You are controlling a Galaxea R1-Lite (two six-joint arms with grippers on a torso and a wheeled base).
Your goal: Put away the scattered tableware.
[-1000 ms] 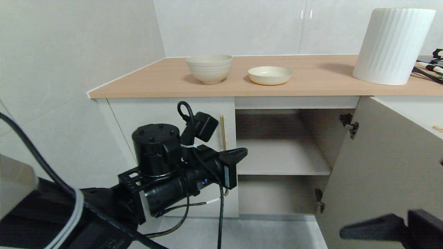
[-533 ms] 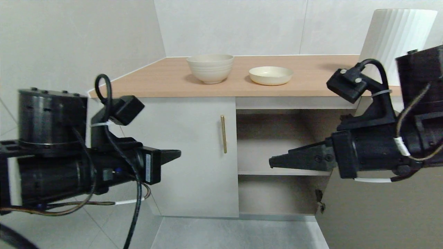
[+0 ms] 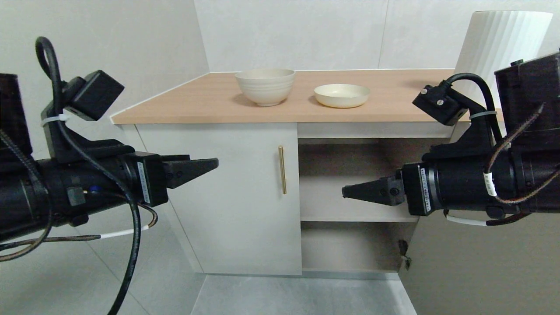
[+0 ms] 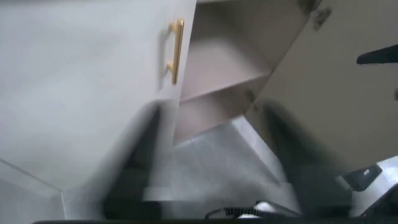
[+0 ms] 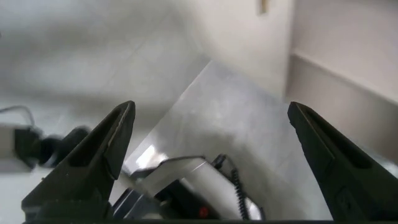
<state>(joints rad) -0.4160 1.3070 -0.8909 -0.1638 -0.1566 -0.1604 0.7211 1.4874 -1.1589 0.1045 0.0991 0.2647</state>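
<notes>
You have stowed nothing yet: bowl and dish sit on the counter above the open cabinet. The left gripper and right gripper are spread, empty.

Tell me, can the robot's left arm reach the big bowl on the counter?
Probably yes. Nothing stands in front of the big bowl on the counter, and the left tool is open and empty, just lower down.

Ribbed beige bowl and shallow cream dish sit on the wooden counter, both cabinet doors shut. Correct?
Not quite. Head view shows the ribbed beige bowl and shallow cream dish on the wooden counter, but only the left cabinet door is shut; the right door stands open.
</notes>
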